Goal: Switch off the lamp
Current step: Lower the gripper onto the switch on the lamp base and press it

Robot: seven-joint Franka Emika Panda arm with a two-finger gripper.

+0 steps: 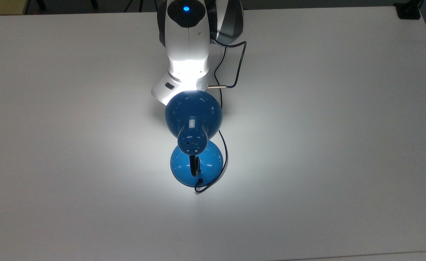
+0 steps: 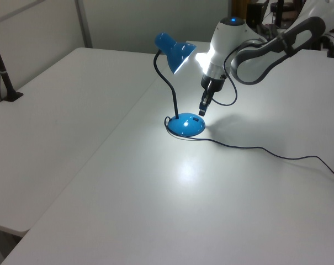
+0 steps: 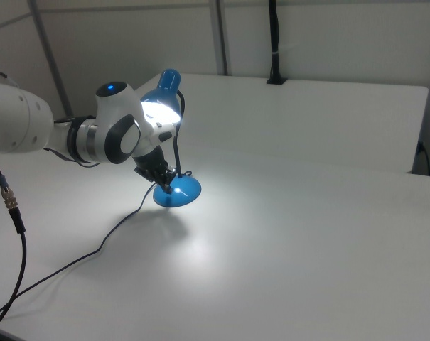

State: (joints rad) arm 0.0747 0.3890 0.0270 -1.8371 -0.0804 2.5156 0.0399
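Observation:
The lamp is lit and throws a bright pool on the white table. Its blue bell shade [image 1: 193, 116] hangs over the round blue base [image 1: 197, 166] in the top view, where it hides my gripper beneath it. In the left view my gripper [image 2: 202, 110] points down with its fingers shut and empty, just above the right edge of the base [image 2: 186, 125] and below the shade [image 2: 175, 51]. In the right view the gripper [image 3: 168, 186] sits right at the base [image 3: 179, 192], under the glowing shade [image 3: 165, 96]. The thin black cord [image 2: 255, 149] trails away from the base.
The arm's own cable [image 1: 234, 61] loops beside the wrist. A black clamped post [image 2: 4, 72] stands at the left view's left edge, another post [image 3: 274, 42] at the right view's back. A dark object [image 1: 408, 11] sits at the top view's upper right corner.

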